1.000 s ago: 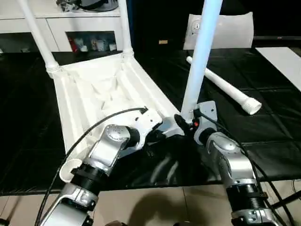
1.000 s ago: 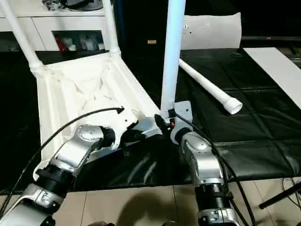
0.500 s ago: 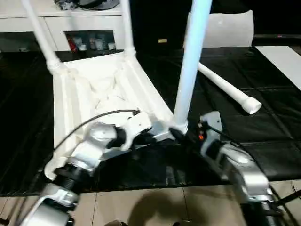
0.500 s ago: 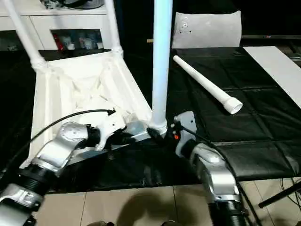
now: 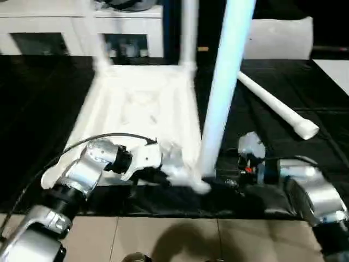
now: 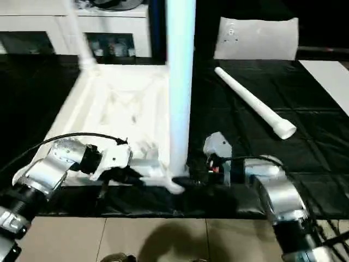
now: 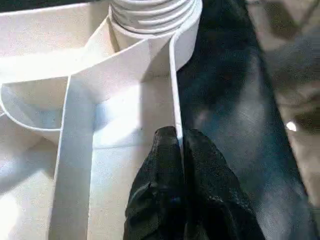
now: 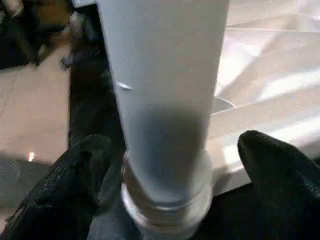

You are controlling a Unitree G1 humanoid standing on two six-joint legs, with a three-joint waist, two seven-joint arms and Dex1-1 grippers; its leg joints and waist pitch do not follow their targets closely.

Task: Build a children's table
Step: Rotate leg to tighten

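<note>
Left gripper (image 7: 179, 150) jaws pinched on tabletop (image 5: 142, 103) rim; right gripper (image 8: 170, 165) jaws spread wide around upright leg (image 5: 221, 93); no legible writing.

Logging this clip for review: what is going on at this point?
A humanoid robot is putting together a children's table. The tabletop lies underside up on black sheeting. The left gripper is shut on the tabletop's thin side wall near a corner. The right gripper is open, its fingers standing either side of an upright leg seated in that near corner socket. Two more legs stand at the far corners, and a loose leg lies on the sheeting.
</note>
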